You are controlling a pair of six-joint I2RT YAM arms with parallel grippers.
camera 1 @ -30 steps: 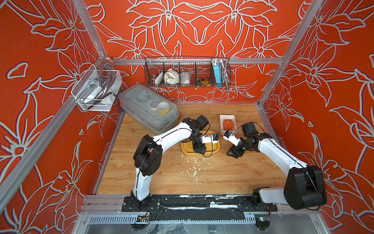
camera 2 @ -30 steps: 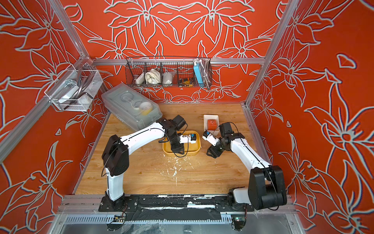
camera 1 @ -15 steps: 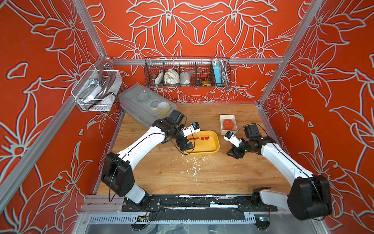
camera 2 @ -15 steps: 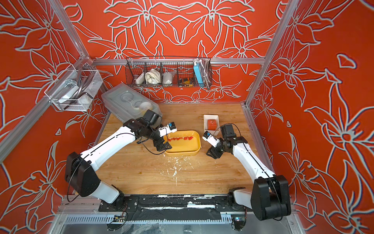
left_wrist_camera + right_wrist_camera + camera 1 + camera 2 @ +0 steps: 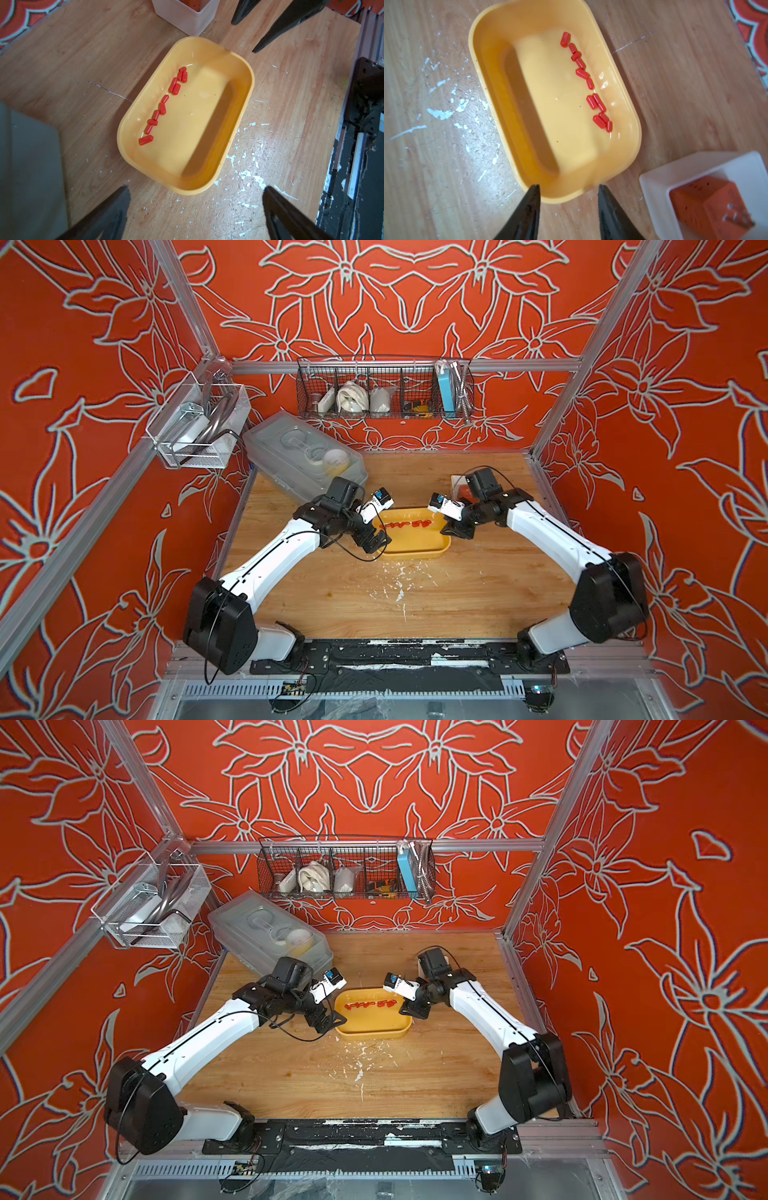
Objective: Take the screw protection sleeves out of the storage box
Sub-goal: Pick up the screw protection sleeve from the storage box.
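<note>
Two white robot arms meet over the storage box point(image 5: 415, 542) point(image 5: 374, 1022), a shallow yellow tray lying lengthwise across the middle of the wooden surface point(image 5: 415, 605). The screw protection sleeves point(image 5: 407, 524) point(image 5: 372, 1005), about a dozen small red capsules, all lie inside it in a ragged line along the long wall farther from the arms' bases. Some touch one another.

The left pincer point(image 5: 376, 541) point(image 5: 330, 1021) hangs at one short end of the tray with its black fingers spread wide and nothing between them. In the left wrist view its tips frame the near end of the box point(image 5: 197, 128), with the sleeves point(image 5: 162, 108) ahead of them. The right pincer point(image 5: 451, 531) point(image 5: 409, 1011) is at the opposite short end. Its fingers stand apart, less widely than the left's, and grip nothing. In the right wrist view they point(image 5: 569, 185) sit just at the tray's end rim point(image 5: 560, 197), and the row of sleeves point(image 5: 582, 73) runs along the far wall. The same pincer point(image 5: 244, 37) shows in the left wrist view beyond the tray.

A small white bin point(image 5: 654, 187) point(image 5: 187, 16) holding an orange cube point(image 5: 708, 203) stands just beside the tray's right end. A clear lidded box point(image 5: 303, 456) sits at the back left of the surface, and a wire basket point(image 5: 384, 387) hangs on the rear wall. White flecks mark the wood in front of the tray.
</note>
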